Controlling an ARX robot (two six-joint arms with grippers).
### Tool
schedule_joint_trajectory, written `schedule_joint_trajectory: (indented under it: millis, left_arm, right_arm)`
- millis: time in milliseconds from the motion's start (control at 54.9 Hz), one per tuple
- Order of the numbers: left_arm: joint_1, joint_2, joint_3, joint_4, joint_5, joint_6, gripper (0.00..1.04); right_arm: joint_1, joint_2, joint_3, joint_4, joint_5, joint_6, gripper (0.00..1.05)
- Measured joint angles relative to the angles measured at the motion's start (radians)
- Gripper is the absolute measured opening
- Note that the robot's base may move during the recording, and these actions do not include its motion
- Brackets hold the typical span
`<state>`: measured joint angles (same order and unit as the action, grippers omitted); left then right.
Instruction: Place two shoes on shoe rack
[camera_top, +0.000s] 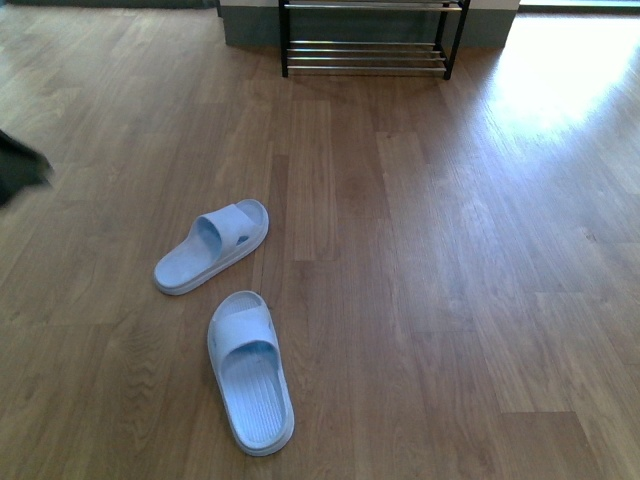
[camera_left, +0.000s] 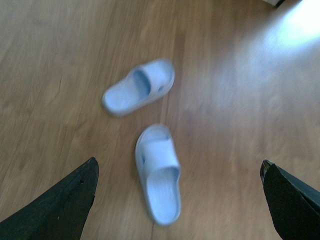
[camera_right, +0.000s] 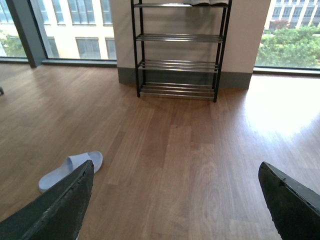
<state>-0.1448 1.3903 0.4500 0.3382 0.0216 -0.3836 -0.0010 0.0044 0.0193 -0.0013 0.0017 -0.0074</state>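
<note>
Risks, left to right:
- Left jaws are spread wide and empty, above the two slides. The far slide (camera_top: 212, 245) lies skewed and the near slide (camera_top: 250, 370) points roughly away from me, so one approach angle won't suit both.
- They lie close together, the near one's toe by the far one's heel. Closing on one could knock the other.
- They look like soft rubber. I'd guess a strap pinch lets the sole droop or swing, and an edge pinch could flip it.
- The shoe rack (camera_top: 365, 58) stands at the far edge of the floor (camera_top: 450, 300), against the wall and well apart from the slides. That makes for a long carry, with time to lose grip.
- The shelves are spaced bars. A slide set down crooked could tip or drop a heel through a gap.
- Right jaws are spread wide and empty, facing the rack, nowhere near a slide.

Hard to see:
- Dark shape (camera_top: 20, 170) at the left edge of the front view, probably my left arm, but it's cut off.
- The left wrist view is blurred, with no strap detail.
- The front view crops the rack to its lowest bars.
- In the right wrist view, something sits on the top shelf (camera_right: 207, 2). It's cut off, so I can't tell what it is.
- Only one slide shows there, partly behind my finger.
</note>
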Motion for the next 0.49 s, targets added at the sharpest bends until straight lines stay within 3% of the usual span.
schedule_joint_trajectory:
  millis: [273,492]
  left_arm:
    - [-0.087,0.638,0.299,-0.028,-0.16,0.133,0.95]
    - [-0.09,0.893,0.475,-0.044,-0.238,0.224,0.95]
  right_arm:
    - [0.0,0.0,0.0,0.0,-0.001,0.0,0.95]
    - [0.0,0.0,0.0,0.0,-0.001,0.0,0.95]
